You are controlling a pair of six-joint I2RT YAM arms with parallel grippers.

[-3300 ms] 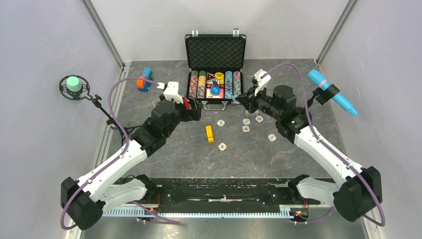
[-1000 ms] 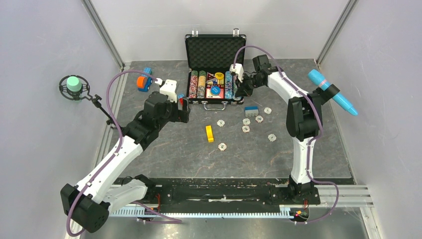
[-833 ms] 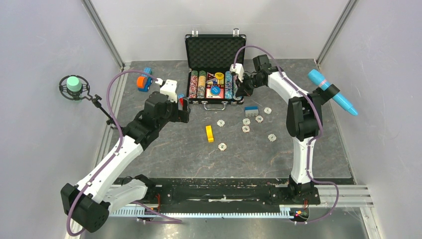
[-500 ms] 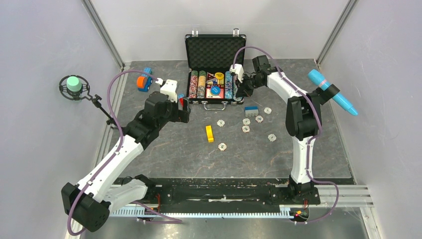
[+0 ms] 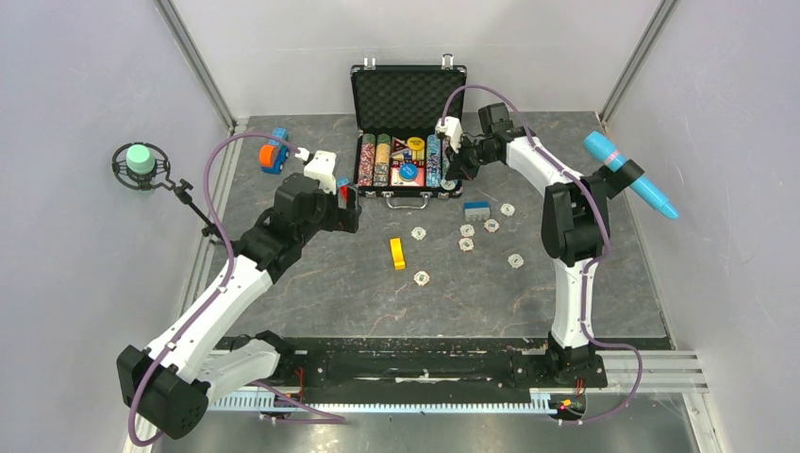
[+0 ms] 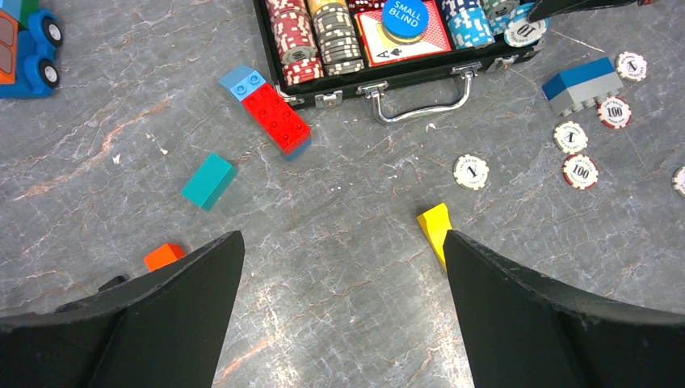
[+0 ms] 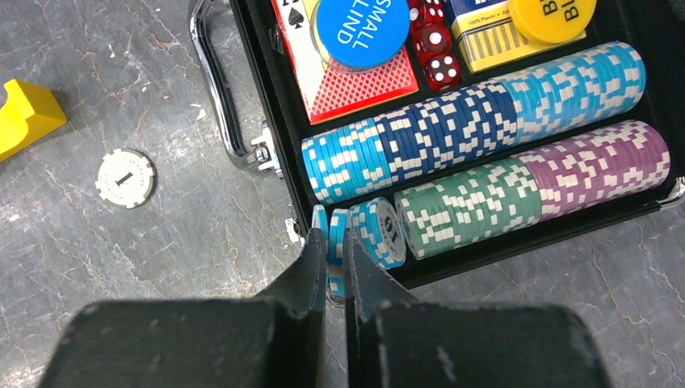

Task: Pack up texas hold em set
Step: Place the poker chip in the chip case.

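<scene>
The texas hold em set is a black case (image 5: 408,99) standing open at the back of the table, with rows of coloured chips (image 7: 485,105) in its tray. My right gripper (image 7: 334,242) is at the case's near right corner (image 5: 453,176), shut on a light blue chip (image 7: 334,263) that stands on edge beside a tilted blue chip (image 7: 380,230). Several pale chips (image 5: 467,229) lie loose in front of the case (image 6: 471,171). My left gripper (image 6: 343,250) hangs open over bare table left of the case (image 5: 344,203), holding nothing.
A yellow block (image 5: 397,253) lies mid-table. A blue and grey brick (image 5: 476,208) sits by the loose chips. A red and blue brick (image 6: 271,109), a teal block (image 6: 208,181) and an orange piece (image 6: 164,256) lie left of the case. A toy car (image 5: 274,151) is at the back left.
Since the oldest frame my right arm has reached up to the case's right corner and my left gripper has drawn back a little. Over the last second almost nothing has moved.
</scene>
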